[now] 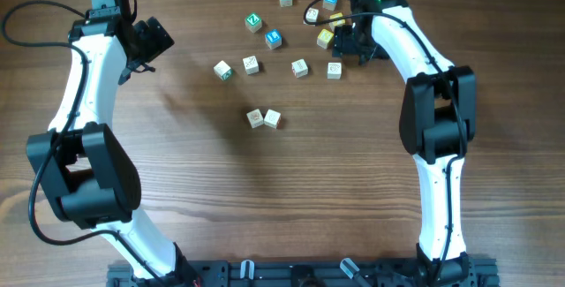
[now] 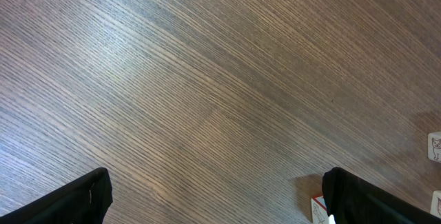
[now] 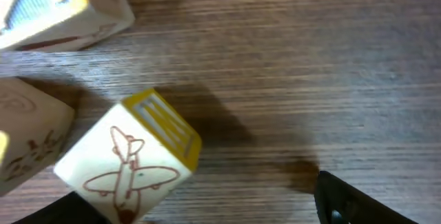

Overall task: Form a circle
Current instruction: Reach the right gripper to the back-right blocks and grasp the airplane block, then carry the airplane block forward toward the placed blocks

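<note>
Overhead shows you no circle yet: the cream cubes meant for it lie loose toward the far edge of the counter, several in a rough row and a touching pair nearer the counter's centre. Green and blue faced singles are scattered beyond the row. Your right fingers sit low by the far edge, right of its middle, against a tight cluster of cubes. Right wrist view puts the yellow cube, the one with the plane drawing, between them but free: the fingers stand wide, one well clear of it, and grip nothing. Your left fingers are spread fully over bare counter toward the far left corner, holding nothing. Weigh the risk on the right side first. The yellow cube sits cornerwise to the fingers, so closing on it as it lies would likely twist it or squirt it out. Two neighbours lie just beside it, and lifting away at a slant could clip them or drag the yellow one along. In the left wrist view a lone cube lies well below the raised fingers, so only a low, careless sweep would knock it out of place.
</note>
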Controlling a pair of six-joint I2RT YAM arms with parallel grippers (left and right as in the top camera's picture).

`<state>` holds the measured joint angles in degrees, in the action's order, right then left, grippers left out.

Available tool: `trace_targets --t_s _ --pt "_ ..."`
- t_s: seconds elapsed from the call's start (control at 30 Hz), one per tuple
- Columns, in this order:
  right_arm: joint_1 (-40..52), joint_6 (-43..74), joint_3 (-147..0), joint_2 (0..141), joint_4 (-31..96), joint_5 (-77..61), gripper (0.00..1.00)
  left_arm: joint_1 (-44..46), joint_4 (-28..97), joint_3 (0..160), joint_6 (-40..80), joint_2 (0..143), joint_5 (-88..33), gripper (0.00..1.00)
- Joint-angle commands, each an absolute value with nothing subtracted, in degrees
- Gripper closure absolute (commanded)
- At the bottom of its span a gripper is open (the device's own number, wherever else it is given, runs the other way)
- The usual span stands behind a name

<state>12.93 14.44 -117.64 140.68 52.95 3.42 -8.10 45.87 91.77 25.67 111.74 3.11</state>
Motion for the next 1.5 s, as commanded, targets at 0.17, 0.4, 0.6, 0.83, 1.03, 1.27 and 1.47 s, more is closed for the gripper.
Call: trace_targets --t_s 0.17,0.4,0.6,0.83,1.03,1.27,1.47 --pt "12.7 10.1 -117.1 142.1 48.7 -3.2 0.08 -8.2 45.7 91.8 26.2 111.7 3.0 0.0" --pt "12.7 10.0 -117.1 142.1 47.2 -2.5 0.65 -8.2 45.7 91.8 26.2 111.7 3.0 0.0" --pt "12.4 7.5 -117.1 141.2 48.2 1.3 0.11 -8.2 45.7 91.8 26.2 111.7 3.0 0.0" --pt "12.4 7.5 -117.1 141.2 44.8 1.7 0.51 -8.2 45.7 91.8 26.2 111.7 3.0 0.0" --pt "12.4 7.0 -120.3 139.8 47.6 1.7 0.81 -8.2 45.7 91.8 26.2 111.7 3.0 0.0" --pt "12.4 2.8 -121.1 124.5 50.5 1.6 0.84 -8.2 45.7 91.8 26.2 111.7 3.0 0.0" --pt "12.4 2.8 -121.1 102.9 62.8 -3.2 0.86 -8.2 45.7 91.8 26.2 111.7 3.0 0.0"
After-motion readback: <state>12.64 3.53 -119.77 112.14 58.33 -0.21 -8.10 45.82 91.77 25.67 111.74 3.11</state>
